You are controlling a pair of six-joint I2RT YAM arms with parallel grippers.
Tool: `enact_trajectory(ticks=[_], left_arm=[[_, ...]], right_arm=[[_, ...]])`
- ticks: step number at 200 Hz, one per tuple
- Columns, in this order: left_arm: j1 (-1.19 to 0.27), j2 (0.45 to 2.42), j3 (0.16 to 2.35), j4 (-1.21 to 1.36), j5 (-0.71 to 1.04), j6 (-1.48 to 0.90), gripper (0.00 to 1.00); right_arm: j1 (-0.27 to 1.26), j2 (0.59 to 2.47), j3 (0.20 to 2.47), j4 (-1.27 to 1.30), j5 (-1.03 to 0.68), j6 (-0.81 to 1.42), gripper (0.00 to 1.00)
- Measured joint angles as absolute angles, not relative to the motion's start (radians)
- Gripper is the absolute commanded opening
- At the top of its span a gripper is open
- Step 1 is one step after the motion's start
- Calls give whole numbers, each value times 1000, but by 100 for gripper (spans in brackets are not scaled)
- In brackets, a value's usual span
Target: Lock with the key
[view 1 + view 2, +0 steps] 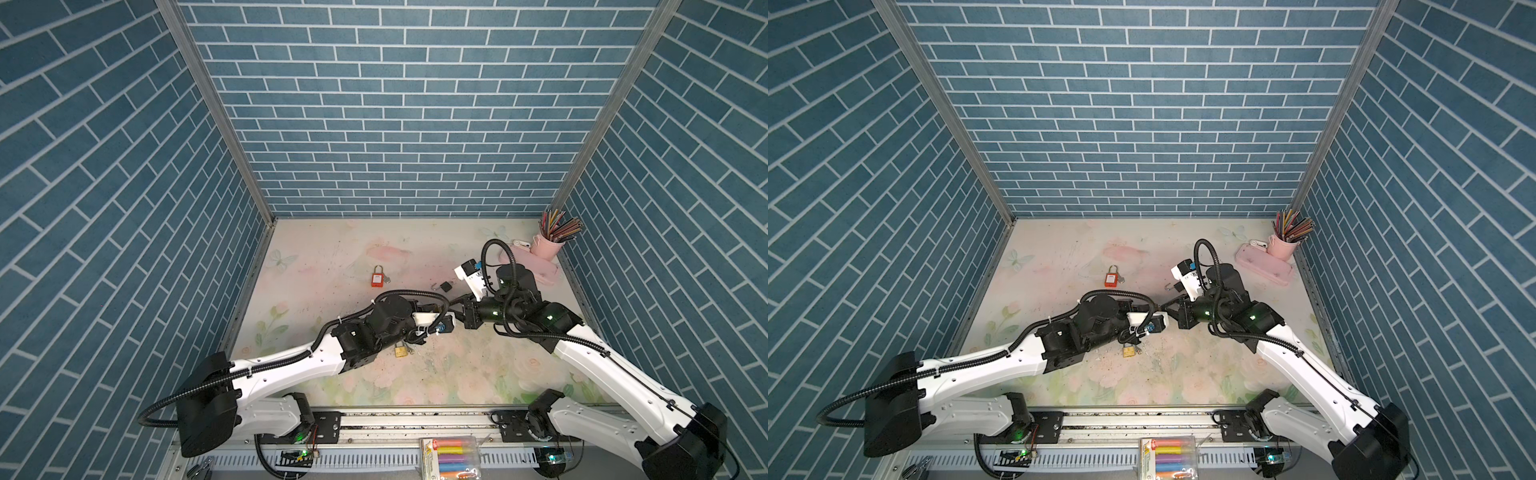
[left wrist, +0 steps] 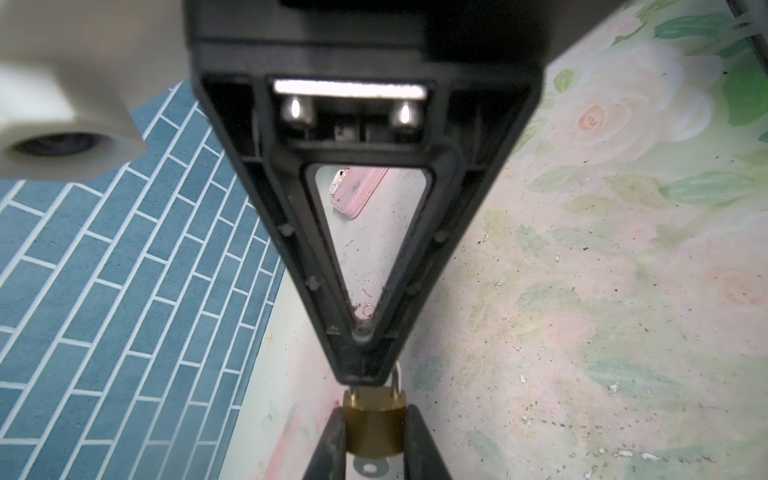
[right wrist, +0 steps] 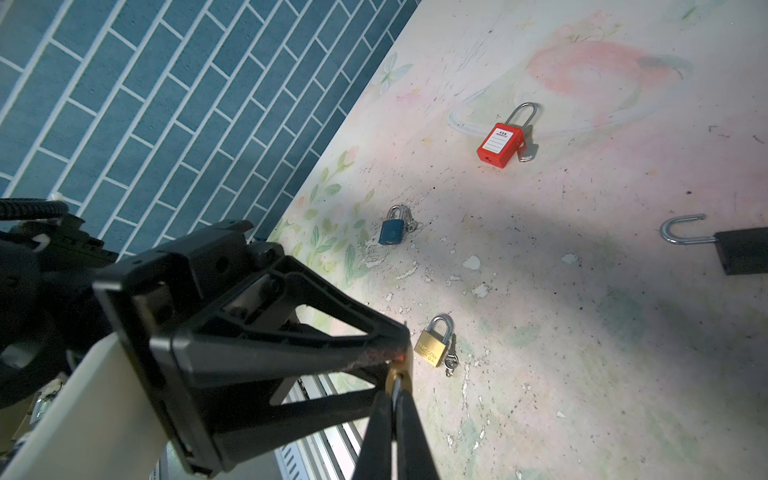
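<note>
Two arms meet nose to nose over the middle of the flowered worktop (image 1: 332,249), and this is the business end of the job. The left end effector (image 2: 374,411) is clenched across the body of a brass padlock (image 2: 374,428) and, by the look of both top views, holds it up off the surface. The right end effector (image 3: 395,388) comes in from the opposite side, pinched tight on the padlock's steel shackle (image 2: 397,376). Four other locks lie loose and untouched: a red lock (image 3: 498,143) well back, a black lock (image 3: 742,251) with its shackle swung out, a second brass lock (image 3: 432,349) just below the meeting point, and a blue lock (image 3: 391,232) near the wall. On the held padlock, a silver tab with a hole shows under the body in the left wrist view. It is very likely the key (image 2: 368,468) sitting in the keyway, though the frame edge cuts it off. So the pick-up and the two-handed brace look done, which puts the task past halfway. Whether the shackle's free leg is seated in the body cannot be made out, because the right fingers cover it. What seems left is to press the shackle fully home and turn the key to lock it.
</note>
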State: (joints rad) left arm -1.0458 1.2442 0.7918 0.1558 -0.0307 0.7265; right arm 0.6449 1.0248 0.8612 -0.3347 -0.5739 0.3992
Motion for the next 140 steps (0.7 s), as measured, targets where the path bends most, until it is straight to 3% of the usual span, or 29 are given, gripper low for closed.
enact_trajectory(ticks=[140], left_arm=[[-1035,1277,824,63,24,634,0]], right_arm=[[636,1026,751,-210,-607,449,0]])
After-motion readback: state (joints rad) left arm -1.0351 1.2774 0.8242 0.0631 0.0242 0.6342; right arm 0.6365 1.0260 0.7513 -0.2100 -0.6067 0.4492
